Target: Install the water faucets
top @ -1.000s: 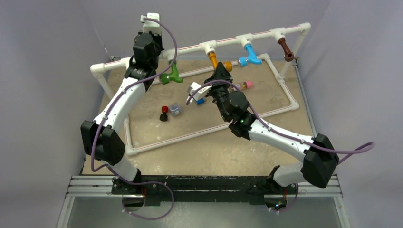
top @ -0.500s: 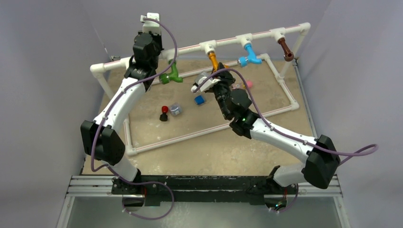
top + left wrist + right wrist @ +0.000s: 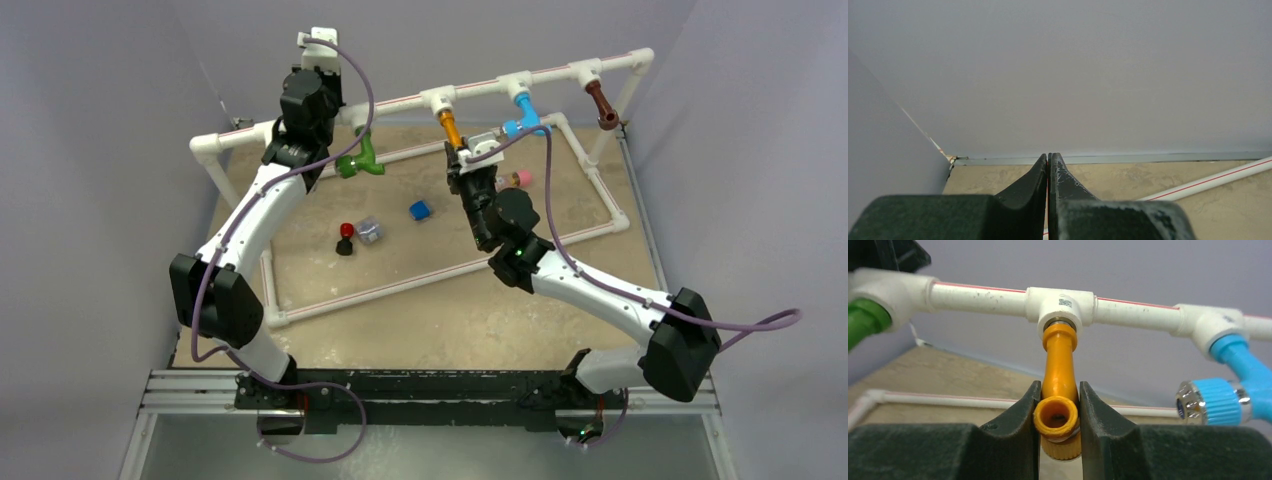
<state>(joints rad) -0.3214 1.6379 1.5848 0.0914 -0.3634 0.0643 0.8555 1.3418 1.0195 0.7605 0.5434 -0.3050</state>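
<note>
An orange water faucet (image 3: 1060, 375) hangs from the middle white tee (image 3: 1060, 302) of the raised pipe rail. My right gripper (image 3: 1058, 390) is shut on its lower end, one finger on each side of the spout mouth. In the top view the right gripper (image 3: 462, 160) sits just below that orange faucet (image 3: 449, 128). A green faucet (image 3: 358, 160), a blue faucet (image 3: 525, 118) and a brown faucet (image 3: 601, 103) hang from the other fittings. My left gripper (image 3: 1048, 157) is shut on nothing, raised at the rail's left end and facing the back wall.
The white pipe frame (image 3: 600, 190) borders the tan board. On the board lie a pink-and-brown cylinder (image 3: 518, 180), a small blue block (image 3: 420, 210), a grey-clear piece (image 3: 370, 231) and a red-and-black knob (image 3: 346, 238). Grey walls stand close all round.
My right wrist has rolled round at the orange faucet, its camera swinging from the lower left to the far right side. The faucet's collared end, pointing right before, is now covered. The left arm stayed still.
</note>
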